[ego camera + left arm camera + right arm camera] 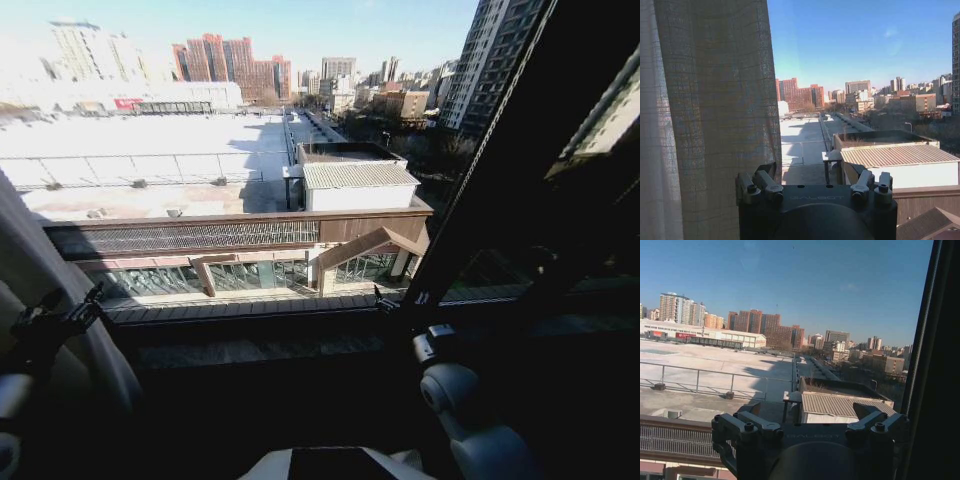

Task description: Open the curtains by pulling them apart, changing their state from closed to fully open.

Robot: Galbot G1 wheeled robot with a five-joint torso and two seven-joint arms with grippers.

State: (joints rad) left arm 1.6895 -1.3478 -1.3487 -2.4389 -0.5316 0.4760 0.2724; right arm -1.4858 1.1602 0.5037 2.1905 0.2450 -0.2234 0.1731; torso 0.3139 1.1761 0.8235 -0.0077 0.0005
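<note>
Beside the window frame (490,170), the curtains (715,110) hang gathered at its left, pleats running vertically top to bottom. Left gripper (815,187) sits just right of the fabric, fingers wide, empty. Right gripper (810,427) faces the frame, fingers wide.

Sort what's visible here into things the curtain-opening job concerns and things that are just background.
Job:
- left curtain panel, drawn aside by the left gripper, whose fingers are open
- right gripper, open, holding nothing, by the dark edge on the right

Background:
- black window frame
- white rooftop
- small grey-roofed building
- distant red-brick towers
</note>
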